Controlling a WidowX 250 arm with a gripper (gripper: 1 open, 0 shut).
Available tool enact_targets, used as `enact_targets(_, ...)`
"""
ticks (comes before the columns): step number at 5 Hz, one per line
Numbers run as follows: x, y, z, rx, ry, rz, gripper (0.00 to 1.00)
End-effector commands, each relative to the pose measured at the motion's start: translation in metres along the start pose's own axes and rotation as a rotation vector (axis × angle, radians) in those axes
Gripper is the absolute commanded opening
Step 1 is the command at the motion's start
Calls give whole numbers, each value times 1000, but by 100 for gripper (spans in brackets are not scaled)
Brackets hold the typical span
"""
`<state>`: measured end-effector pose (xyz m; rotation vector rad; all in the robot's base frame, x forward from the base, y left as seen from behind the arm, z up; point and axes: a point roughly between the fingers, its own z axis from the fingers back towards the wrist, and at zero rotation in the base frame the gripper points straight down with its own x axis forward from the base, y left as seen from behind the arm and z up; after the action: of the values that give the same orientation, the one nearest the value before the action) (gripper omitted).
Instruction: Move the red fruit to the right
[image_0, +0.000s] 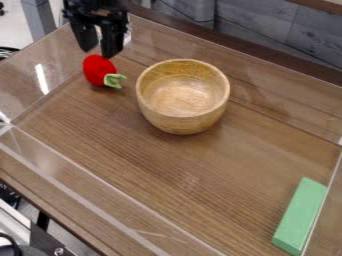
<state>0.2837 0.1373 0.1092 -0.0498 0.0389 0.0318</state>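
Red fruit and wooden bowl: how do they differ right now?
The red fruit is solid and red; the wooden bowl is hollow and tan. The bowl is much larger than the fruit. The gripper's dark fingers are at the fruit, while none are at the bowl. Both rest on the table.

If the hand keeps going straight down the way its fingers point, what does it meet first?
Most likely the red fruit, which sits right at the tips of the hand; depth is hard to judge, so one fingertip might meet the table instead.
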Motion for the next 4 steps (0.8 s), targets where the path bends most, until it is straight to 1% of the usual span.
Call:
enact_targets(1,19,7,5,28,-47,-7,100)
enact_targets(2,16,21,9,16,-43,19,100)
enact_targets(3,14,35,11,12,-41,53,100)
enact_targets(4,15,36,12,5,-39,75,100)
